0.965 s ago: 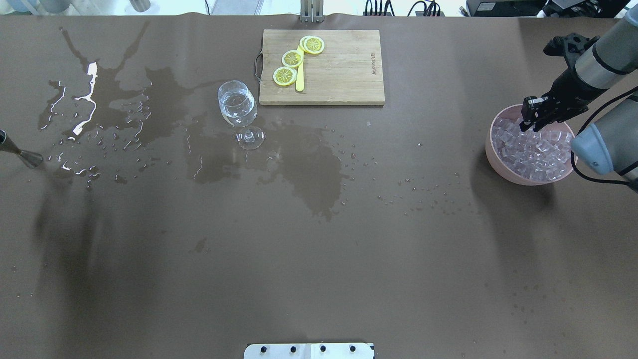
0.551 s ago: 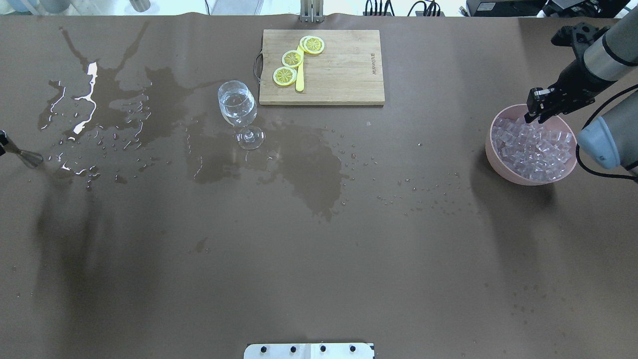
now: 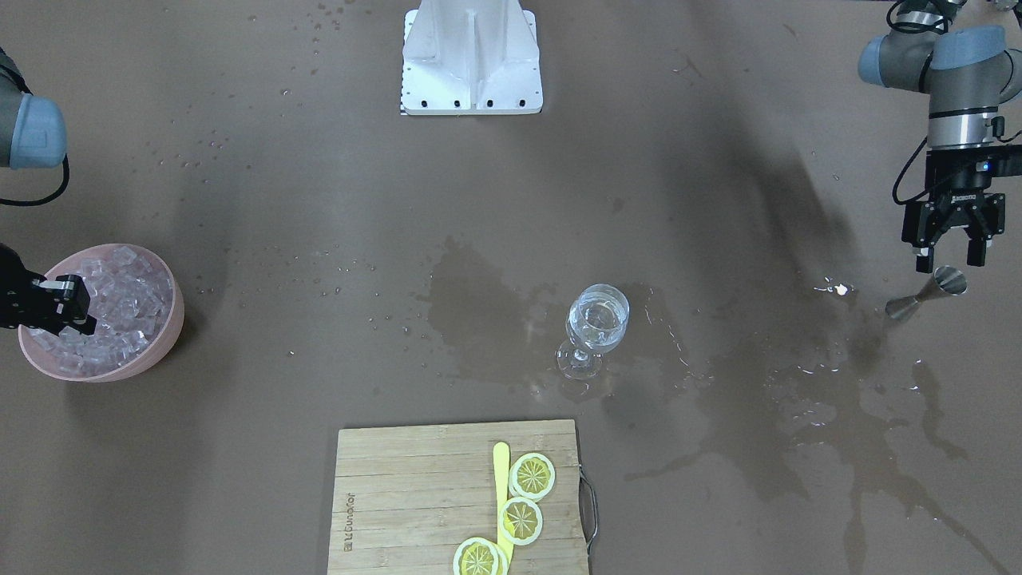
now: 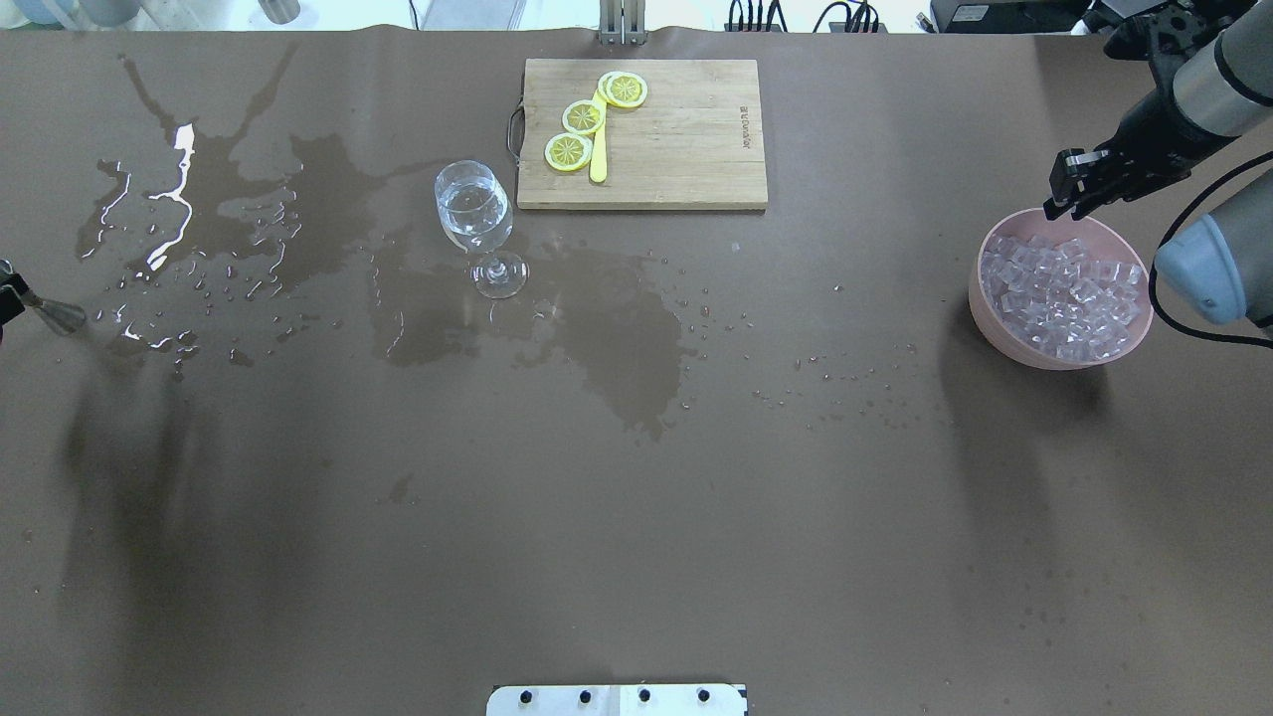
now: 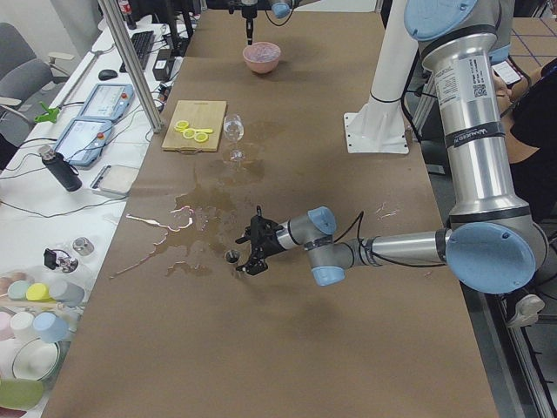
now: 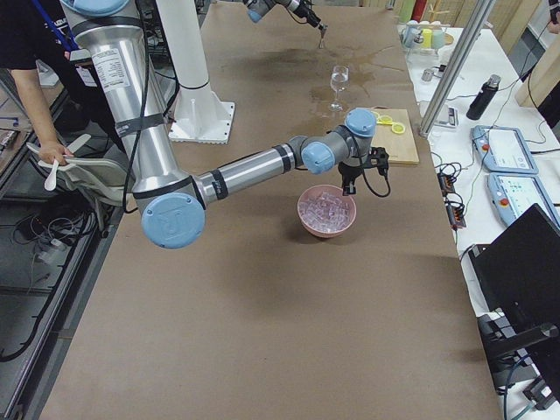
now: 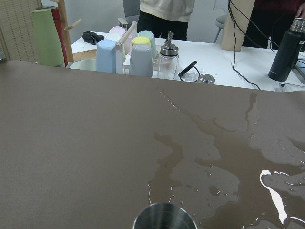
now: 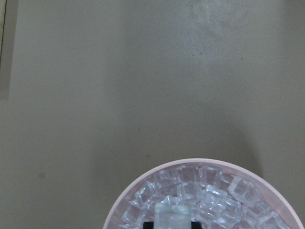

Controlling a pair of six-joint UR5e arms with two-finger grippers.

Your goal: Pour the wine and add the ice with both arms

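Right fingers, mine: above the pink bowl near the right end of the worktop, pinching one ice cube, its lower part cut off in the wrist view. The rest of the ice lay heaped in the bowl. Left fingers: at the opposite end, wide open near the upper cup of a steel jigger. Wine: stood in the wine glass, just beside the cutting board bearing lemon slices. Between glass and bowl ran a wide brown stretch carrying wet patches and droplets. Beyond the left end stood cups.
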